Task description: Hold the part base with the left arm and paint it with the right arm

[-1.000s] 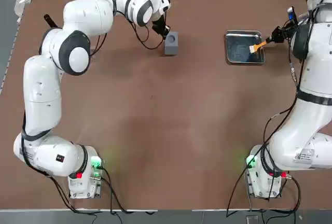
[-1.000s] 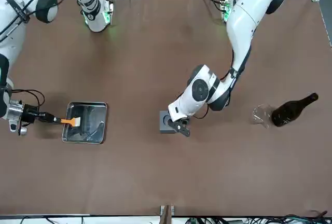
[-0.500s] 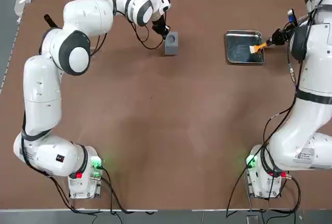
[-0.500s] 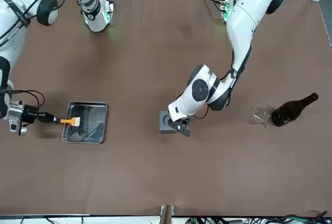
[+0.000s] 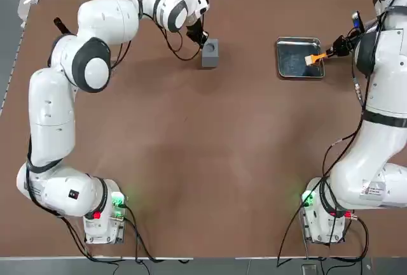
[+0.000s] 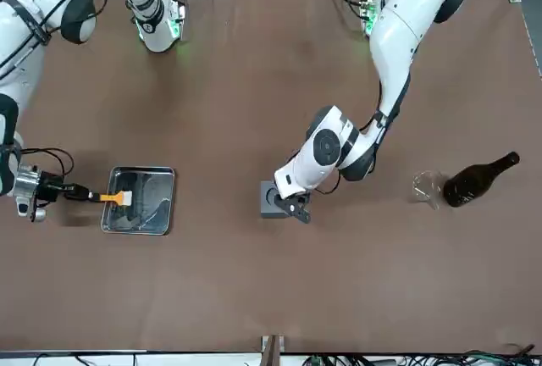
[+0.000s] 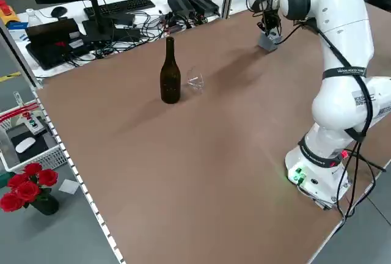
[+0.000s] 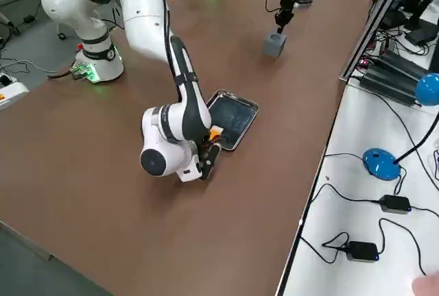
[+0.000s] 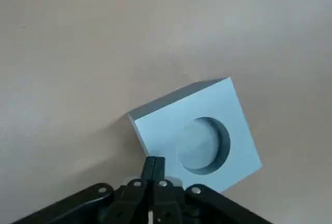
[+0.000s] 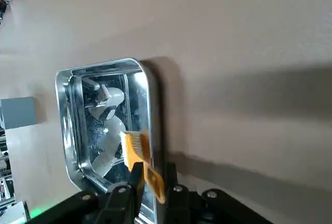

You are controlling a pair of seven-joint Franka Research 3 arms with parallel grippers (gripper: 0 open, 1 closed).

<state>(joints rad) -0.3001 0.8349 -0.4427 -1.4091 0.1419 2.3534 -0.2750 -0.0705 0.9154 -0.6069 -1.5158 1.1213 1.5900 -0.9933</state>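
Toward the desk's far edge, left gripper (image 5: pixel 202 39), fingers together, pins part base (image 5: pixel 210 51); right gripper (image 5: pixel 339 46) opens around brush (image 5: pixel 316 56) over tray (image 5: pixel 299 71) for loading.

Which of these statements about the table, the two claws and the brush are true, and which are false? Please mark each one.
1. The right claw opens around an orange brush. True.
2. The brush tip touches the part base. False: it is over the steel tray, and the grey block stands apart from it.
3. The left claw is shut, at the block's edge. True.
4. The dark bottle lies flat. False: it stands upright beside a clear glass.
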